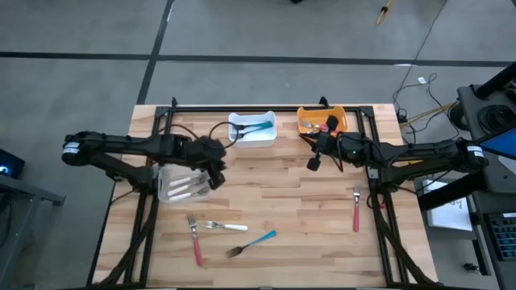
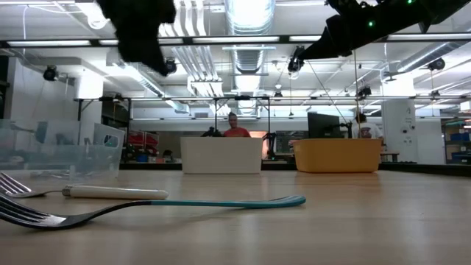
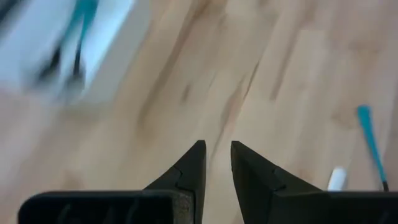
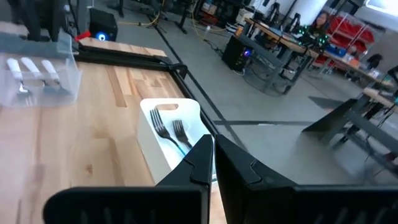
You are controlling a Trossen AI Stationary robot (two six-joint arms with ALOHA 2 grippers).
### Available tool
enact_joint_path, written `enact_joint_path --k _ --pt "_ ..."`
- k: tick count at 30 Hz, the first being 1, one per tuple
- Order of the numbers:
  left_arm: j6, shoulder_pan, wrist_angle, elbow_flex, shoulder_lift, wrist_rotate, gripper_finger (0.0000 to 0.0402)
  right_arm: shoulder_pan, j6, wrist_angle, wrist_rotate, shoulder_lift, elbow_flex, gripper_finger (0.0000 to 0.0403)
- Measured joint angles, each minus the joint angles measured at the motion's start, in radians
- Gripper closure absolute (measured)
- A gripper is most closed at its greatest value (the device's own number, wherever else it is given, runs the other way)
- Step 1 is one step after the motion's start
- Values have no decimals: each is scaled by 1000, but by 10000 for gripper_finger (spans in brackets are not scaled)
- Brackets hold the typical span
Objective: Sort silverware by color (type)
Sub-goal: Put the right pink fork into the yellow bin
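My left gripper (image 1: 216,174) hangs above the table by the right end of a clear bin (image 1: 179,185) that holds white-handled silverware. Its fingers (image 3: 217,147) stand slightly apart with nothing between them. My right gripper (image 1: 314,163) hovers shut and bare (image 4: 214,144) in front of the orange bin (image 1: 322,121). A white bin (image 1: 252,127) at the far edge holds teal-handled forks (image 4: 169,133). Flat on the near table lie a red-handled fork (image 1: 195,239), a white-handled piece (image 1: 224,226) and a teal fork (image 1: 251,244). Another red-handled fork (image 1: 356,209) lies at the right.
A black frame (image 1: 266,106) runs along the table's far edge and down both sides. Bare wood (image 1: 282,189) lies between the bins and the loose pieces. Beyond the table, a person (image 2: 236,126) is at work in the room.
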Motion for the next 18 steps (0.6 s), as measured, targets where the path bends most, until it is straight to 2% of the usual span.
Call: enact_joint_path --k 4,9,13,18 --pt "214 -16 124 16 13 -3 345 0 89 2 0 0 0 394" --pt "347 -16 160 -16 17 -5 345 1 255 -10 -18 0 0 394" --pt "423 -16 235 -91 -2 -5 345 1 457 -90 -146 0 0 394" --pt "510 -4 420 -192 -27 -3 345 1 717 -261 -321 38 58 394"
